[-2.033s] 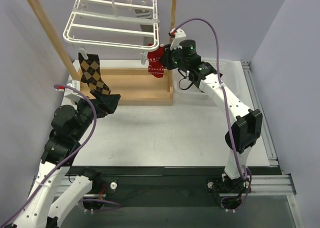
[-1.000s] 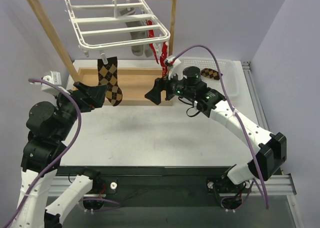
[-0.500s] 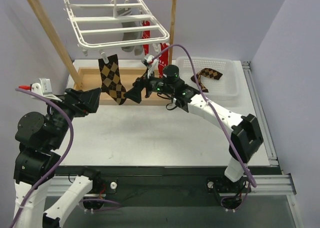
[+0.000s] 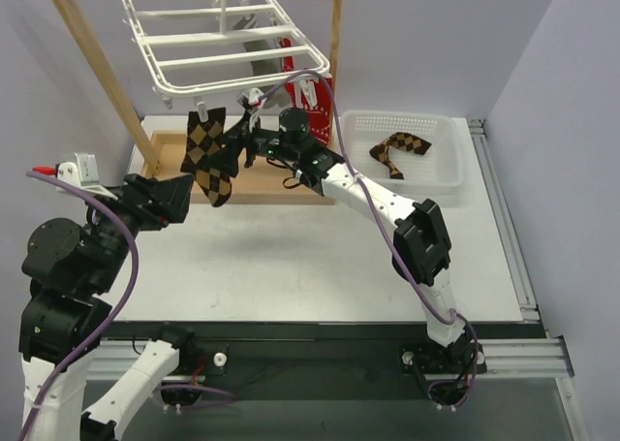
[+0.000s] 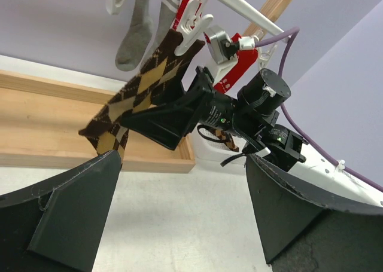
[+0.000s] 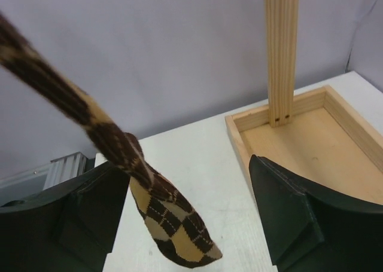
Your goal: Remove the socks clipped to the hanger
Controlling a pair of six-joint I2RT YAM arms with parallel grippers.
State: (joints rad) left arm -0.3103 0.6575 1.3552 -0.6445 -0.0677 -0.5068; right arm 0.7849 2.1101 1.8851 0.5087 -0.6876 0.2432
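Two argyle socks; two grey socks; one hanger; one basket.

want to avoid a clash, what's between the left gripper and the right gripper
The argyle sock hangs between left gripper and right gripper, inside the right one's open jaws; top and right wrist views show it.

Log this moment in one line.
right gripper: open around clipped brown-and-black argyle sock | left gripper: open, empty | white plastic hanger: other socks clipped
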